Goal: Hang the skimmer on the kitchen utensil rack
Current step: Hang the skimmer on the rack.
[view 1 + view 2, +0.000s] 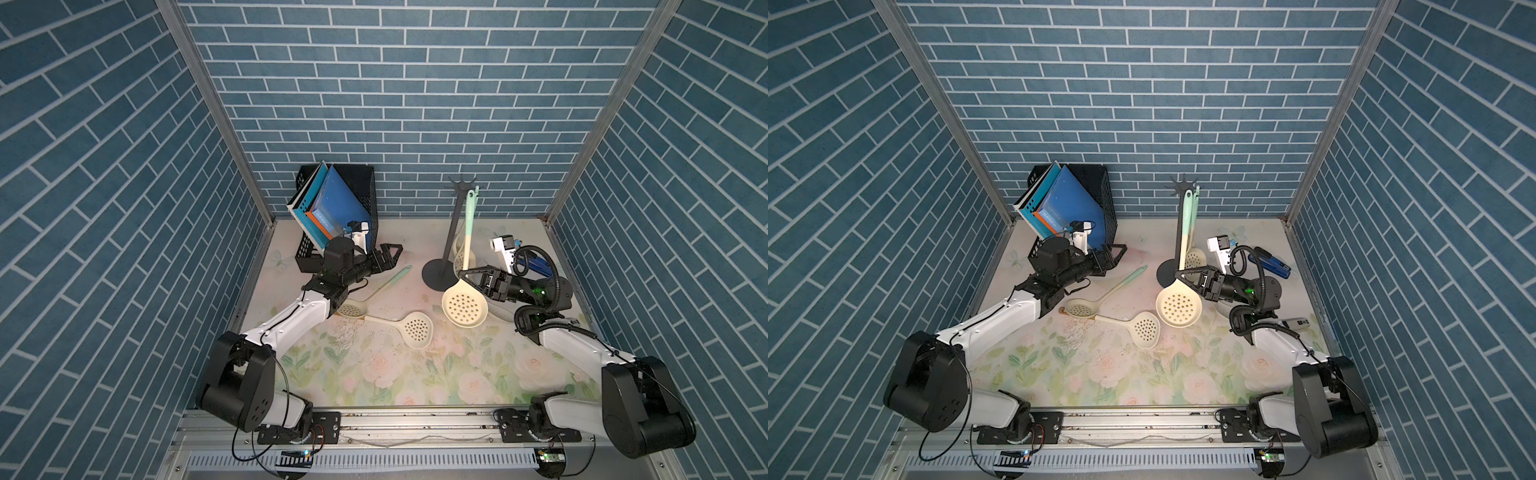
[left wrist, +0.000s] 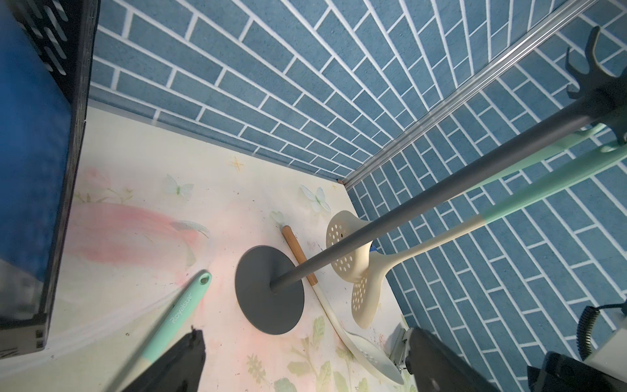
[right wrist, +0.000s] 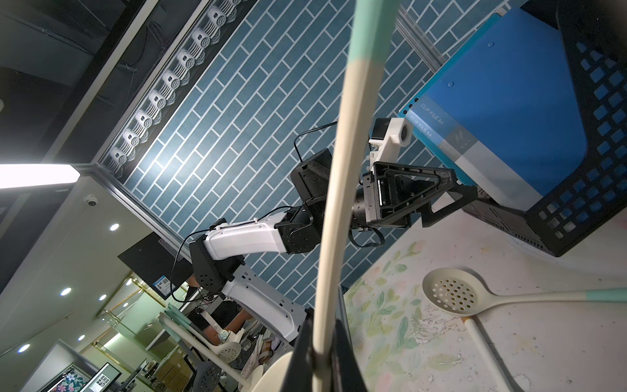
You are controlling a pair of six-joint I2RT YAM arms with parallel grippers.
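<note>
The right end effector (image 1: 462, 275) is clamped on the neck of the cream perforated plastic skimmer with a mint handle (image 1: 464, 307). It holds the skimmer upright just beside the tall dark grey metal utensil rack (image 1: 453, 226), near the far edge of the worktop (image 1: 374, 374). The handle tip sits at the star-shaped crown of hooks (image 1: 461, 183), beside a matching skimmer (image 2: 346, 244) hanging there; whether its eye is hooked I cannot tell. This looks like the hooking step. Next, the eye needs settling over a free hook, then release. The left end effector (image 1: 392, 254), jaws apart, hovers empty towards the far left corner.

matt dark grey metal rack (image 1: 432, 278); smooth, matt plastic skimmer (image 1: 464, 307); scuffed floral table cover (image 1: 374, 374).
</note>
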